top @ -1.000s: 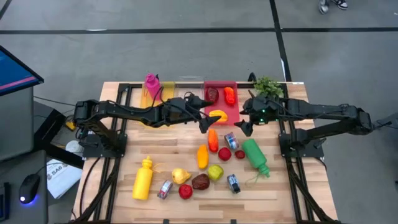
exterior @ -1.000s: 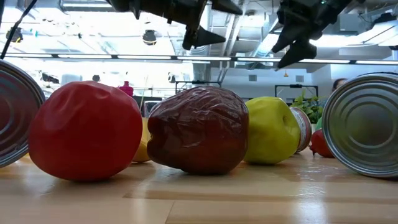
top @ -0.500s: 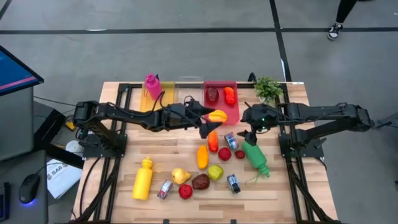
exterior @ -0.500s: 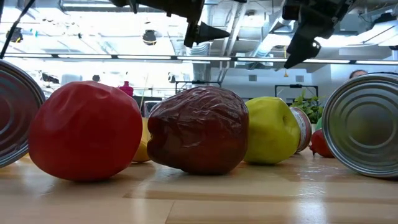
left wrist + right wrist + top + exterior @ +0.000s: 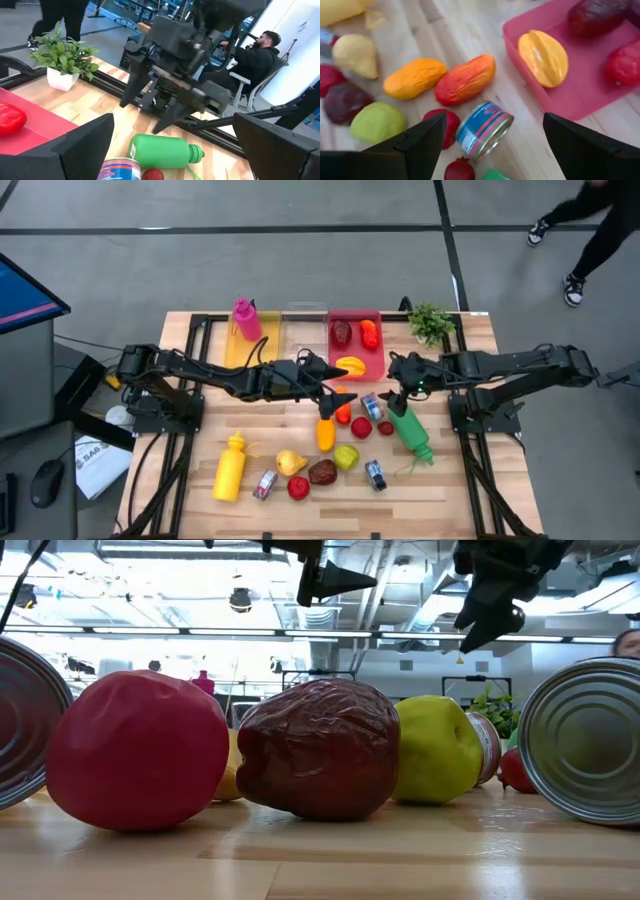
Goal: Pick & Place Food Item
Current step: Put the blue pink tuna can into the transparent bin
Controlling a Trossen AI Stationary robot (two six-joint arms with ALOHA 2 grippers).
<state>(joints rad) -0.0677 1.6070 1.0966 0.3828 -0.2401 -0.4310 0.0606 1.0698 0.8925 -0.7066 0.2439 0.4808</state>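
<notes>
The red bin [image 5: 356, 348] at the far middle of the table holds a yellow starfruit [image 5: 350, 365], a dark red fruit [image 5: 342, 332] and a red pepper [image 5: 369, 333]. My left gripper [image 5: 333, 394] is open and hovers just near of the bin, above a red-orange mango [image 5: 342, 407]. An orange mango [image 5: 325, 432] lies beside that one. My right gripper [image 5: 398, 390] is also open, in the air over a tin can [image 5: 372, 406] and a lying green bottle [image 5: 410, 430]. In the right wrist view the can [image 5: 485, 127], the red-orange mango [image 5: 465, 80] and the starfruit [image 5: 543, 57] show between its fingers.
Near the table's front lie a yellow bottle [image 5: 230, 467], a pear [image 5: 290, 462], a dark fruit [image 5: 322, 472], a green apple [image 5: 346, 457], red fruits and two more cans. A pink bottle [image 5: 244, 318] and a potted plant [image 5: 431, 320] stand at the far edge. A person walks beyond the table.
Both grippers have moved toward the table's near edge. The left one went from beside the red bin to above the mangoes. The right one went toward the can and the green bottle. Both stayed open. The starfruit lies in the bin.
</notes>
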